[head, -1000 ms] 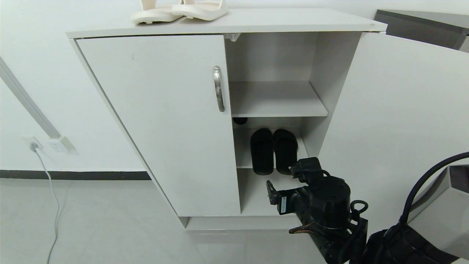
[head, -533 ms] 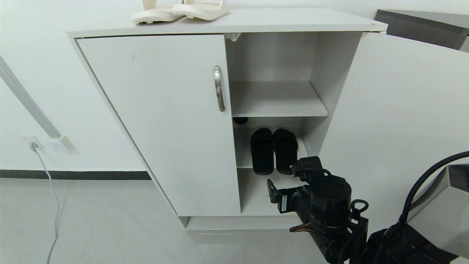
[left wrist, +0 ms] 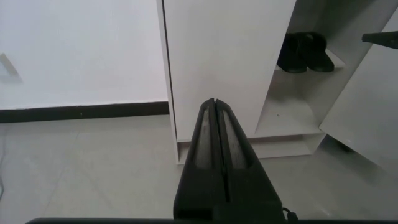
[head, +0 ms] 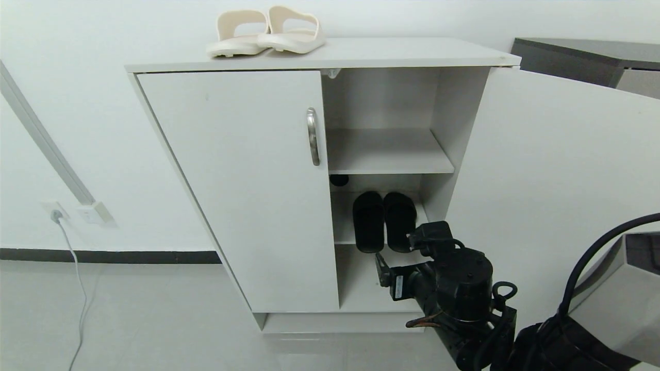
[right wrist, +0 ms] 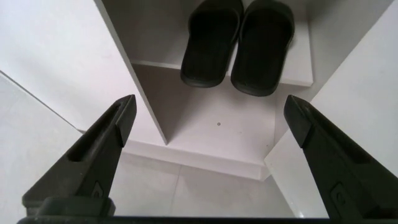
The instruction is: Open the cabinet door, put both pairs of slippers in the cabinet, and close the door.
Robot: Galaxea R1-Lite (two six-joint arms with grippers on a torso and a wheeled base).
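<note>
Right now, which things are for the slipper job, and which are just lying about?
For the job: tall white cabinet, its open right door, pair of black slippers on the middle shelf, pair of cream slippers on top.
Just there: white wall socket with cable, dark grey furniture behind.

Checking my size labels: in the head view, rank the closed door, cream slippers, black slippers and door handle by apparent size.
1. closed door, largest by far.
2. cream slippers and black slippers: the pairs look about alike, so no ranking between them.
3. door handle, smallest.
</note>
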